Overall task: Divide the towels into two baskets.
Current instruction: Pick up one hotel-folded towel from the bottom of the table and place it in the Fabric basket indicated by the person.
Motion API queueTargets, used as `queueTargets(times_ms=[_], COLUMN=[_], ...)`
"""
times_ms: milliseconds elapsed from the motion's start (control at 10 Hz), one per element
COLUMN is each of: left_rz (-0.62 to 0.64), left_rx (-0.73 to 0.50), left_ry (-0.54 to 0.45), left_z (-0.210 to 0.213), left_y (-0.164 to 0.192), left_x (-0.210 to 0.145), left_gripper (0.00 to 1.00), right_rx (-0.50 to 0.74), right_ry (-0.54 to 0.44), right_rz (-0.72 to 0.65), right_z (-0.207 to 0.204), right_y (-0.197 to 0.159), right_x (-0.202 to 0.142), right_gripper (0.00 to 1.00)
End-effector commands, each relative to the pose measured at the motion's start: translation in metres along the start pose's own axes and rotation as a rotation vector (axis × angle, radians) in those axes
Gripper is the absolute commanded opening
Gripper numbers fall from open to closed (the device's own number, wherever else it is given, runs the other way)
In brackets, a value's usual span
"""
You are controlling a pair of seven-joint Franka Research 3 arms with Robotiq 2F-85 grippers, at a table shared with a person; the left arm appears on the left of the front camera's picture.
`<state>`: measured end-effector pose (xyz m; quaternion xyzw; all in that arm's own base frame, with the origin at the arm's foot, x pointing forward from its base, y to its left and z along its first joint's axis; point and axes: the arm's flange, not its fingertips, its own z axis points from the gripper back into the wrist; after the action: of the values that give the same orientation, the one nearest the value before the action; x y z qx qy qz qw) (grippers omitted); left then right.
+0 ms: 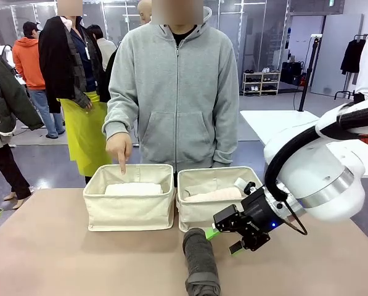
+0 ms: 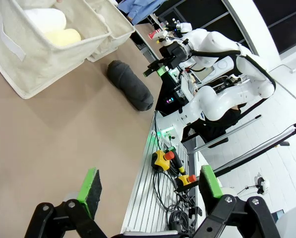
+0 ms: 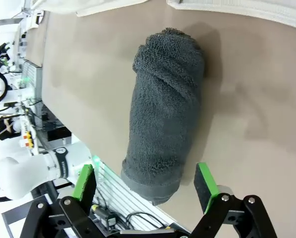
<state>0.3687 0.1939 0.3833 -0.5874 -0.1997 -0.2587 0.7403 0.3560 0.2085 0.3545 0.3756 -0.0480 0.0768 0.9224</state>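
Charcoal towel: the dark charcoal towel (image 1: pixel 201 262) lay on the tabletop (image 1: pixel 60 259) just on the robot's side of the right basket (image 1: pixel 199 209), its long axis running from the basket front toward the robot.
Right fingers: the right gripper (image 1: pixel 224 240) hung just beside the towel's far half, on its right, fingers spread wide and holding nothing.
Key relation: in the right wrist view the towel (image 3: pixel 165 111) stretched away from the right gripper (image 3: pixel 145 181) along the line of sight, its near end between the two green pads (image 3: pixel 84 181); whether the pads were level with it or above it could not be told. The fingers looked set to close across the roll's width.
Nearer arm: the right arm; the left gripper (image 2: pixel 148 191) stood well away from the towel (image 2: pixel 129 85), open and empty.
Left basket: the left basket (image 1: pixel 129 206) held a white towel (image 1: pixel 133 189) and, in the left wrist view, a pale yellow towel (image 2: pixel 63 37) beside it.
Right basket: held a light pink towel (image 1: pixel 213 195).
Person's hand: the person's hand (image 1: pixel 119 148) pointed a finger down at the left basket's far rim.
Judgement: with two towels left and one right, the charcoal towel probably belonged in the right basket.
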Motion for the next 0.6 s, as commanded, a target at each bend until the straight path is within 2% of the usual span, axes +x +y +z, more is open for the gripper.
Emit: queueTargets(times_ms=[0, 500], left_rz=[0.005, 0.005], left_rx=[0.001, 0.001], left_ry=[0.001, 0.001], left_z=[0.000, 0.000], left_y=[-0.005, -0.005], left_x=[-0.002, -0.002], left_gripper=[1.00, 1.00], right_rx=[-0.095, -0.274], right_ry=[0.003, 0.031], right_rz=[0.022, 0.006], right_z=[-0.025, -0.061], right_y=[0.022, 0.044], right_x=[0.007, 0.019], right_gripper=[1.00, 1.00])
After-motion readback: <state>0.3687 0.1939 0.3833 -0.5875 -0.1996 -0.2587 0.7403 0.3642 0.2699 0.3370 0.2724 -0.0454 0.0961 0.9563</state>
